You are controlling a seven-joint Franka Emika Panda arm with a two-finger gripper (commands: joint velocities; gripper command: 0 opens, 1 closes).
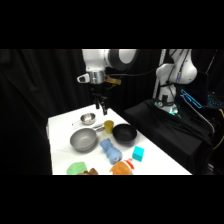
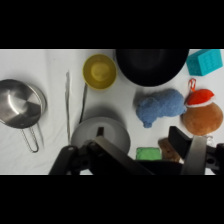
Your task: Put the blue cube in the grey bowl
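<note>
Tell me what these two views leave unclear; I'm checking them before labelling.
- Gripper: fingers too small in the side view; only linkage shows in the wrist view.
- Blue cube: cut by the wrist view's right edge.
- Grey bowl: partly covered by the linkage.

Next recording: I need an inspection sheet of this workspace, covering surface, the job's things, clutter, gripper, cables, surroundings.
Surface: white table, crowded toward its near end.
Job's things: blue cube lies on the table near the right edge, apart from the grey bowl; nothing seen in the bowl.
Clutter: black bowl, small steel bowl, yellow cup, pale-blue lumpy object, metal tongs, green item, orange-brown item.
Gripper: gripper hangs above the table's far end, holding nothing; jaws' state unclear.
Cables: one runs from the wrist toward the base.
Surroundings: black drapes.
</note>
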